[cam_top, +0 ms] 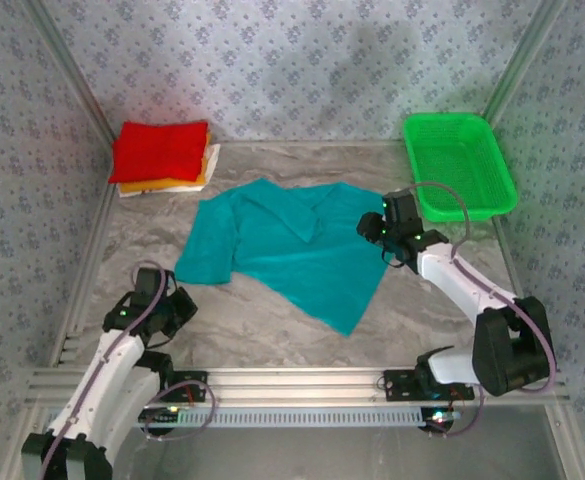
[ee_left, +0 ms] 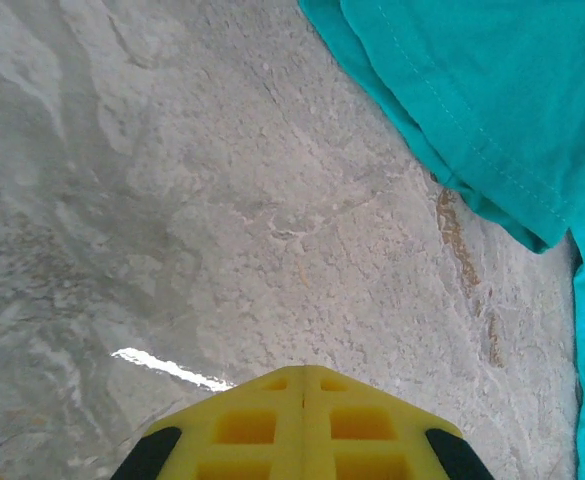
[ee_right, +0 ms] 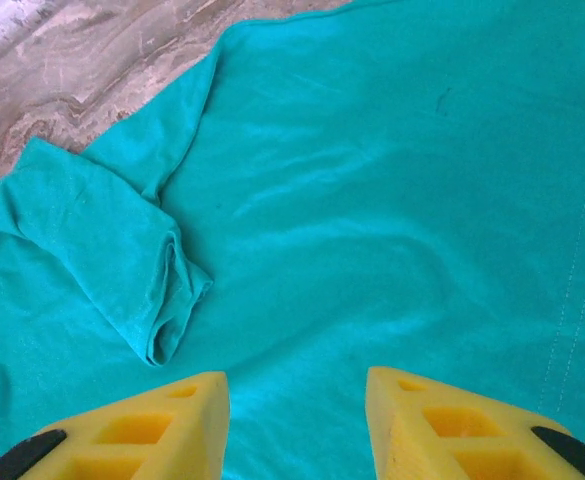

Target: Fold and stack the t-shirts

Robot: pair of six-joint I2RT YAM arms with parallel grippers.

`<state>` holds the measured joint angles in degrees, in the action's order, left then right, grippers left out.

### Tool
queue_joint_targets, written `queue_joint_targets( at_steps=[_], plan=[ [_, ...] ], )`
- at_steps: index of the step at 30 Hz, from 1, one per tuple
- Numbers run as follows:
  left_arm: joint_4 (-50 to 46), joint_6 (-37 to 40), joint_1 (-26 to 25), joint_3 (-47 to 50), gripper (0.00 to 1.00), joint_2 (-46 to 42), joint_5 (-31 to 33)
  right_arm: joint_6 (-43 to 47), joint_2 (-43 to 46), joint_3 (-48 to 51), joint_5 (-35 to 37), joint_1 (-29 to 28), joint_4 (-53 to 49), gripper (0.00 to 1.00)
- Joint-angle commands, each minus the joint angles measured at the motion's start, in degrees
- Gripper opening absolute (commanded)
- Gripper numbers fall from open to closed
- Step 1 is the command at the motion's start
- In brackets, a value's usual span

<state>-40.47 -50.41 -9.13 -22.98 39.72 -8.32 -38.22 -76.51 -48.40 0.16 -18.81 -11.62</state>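
Mid counter (cam_top: 272,340): teal t-shirt (cam_top: 272,250), spread out and unfolded, long axis roughly left-to-right with a tilt, one corner pointing back toward the arm bases. Sleeve (ee_right: 122,265) flopped over the body, wrinkled.

Far-left corner: stack of folded t-shirts (cam_top: 162,160), red on top, orange-yellow and white edges under it, well apart from the teal one. Far right: green mesh basket (cam_top: 459,165), just beyond the shirt's right end.

Right tool (ee_right: 292,385): released, jaws apart, nothing pinched between them, hanging directly over the teal cloth at its right end, hem stitching just to its right.

Left tool (ee_left: 304,385): clenched, pads pressed flat together, grasping nothing, over bare counter. Shirt edge ahead and to its right, near but not touching.

Right arm nearer, already above the fabric. Probably a pinch at the right edge next, then a fold across the long axis toward the left. Left tool likely needed at the near-left corner to pin or lift.
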Motion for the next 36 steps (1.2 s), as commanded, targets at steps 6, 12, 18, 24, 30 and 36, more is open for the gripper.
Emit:
queue_joint_targets(
  at_steps=[6,12,18,24,30,36],
  plan=[
    [11.6,10.7,-1.7,-19.7,0.00,22.0,0.7,-3.5,-10.2,-1.5,-2.4,-9.8,0.8,0.24],
    [22.6,10.3,-2.6,-24.6,0.00,40.3,-1.6,-10.6,-11.6,2.8,-2.5,-12.9,0.4,0.00],
    [28.5,9.1,-2.0,-21.6,0.00,49.5,-0.8,-15.0,-10.4,9.7,-3.6,-13.1,0.4,0.00],
    [30.3,7.0,-1.3,-15.7,0.00,51.4,-1.1,-15.7,-8.4,13.8,-4.7,-12.7,-3.8,0.00],
    [26.4,0.2,-9.2,-4.4,0.00,41.9,-0.2,-16.3,3.5,22.9,-4.7,-10.8,-11.5,0.00],
    [10.5,-8.8,-22.3,-1.1,0.00,27.5,5.8,-13.2,14.4,26.2,-5.1,-3.8,-18.4,0.00]
  ],
)
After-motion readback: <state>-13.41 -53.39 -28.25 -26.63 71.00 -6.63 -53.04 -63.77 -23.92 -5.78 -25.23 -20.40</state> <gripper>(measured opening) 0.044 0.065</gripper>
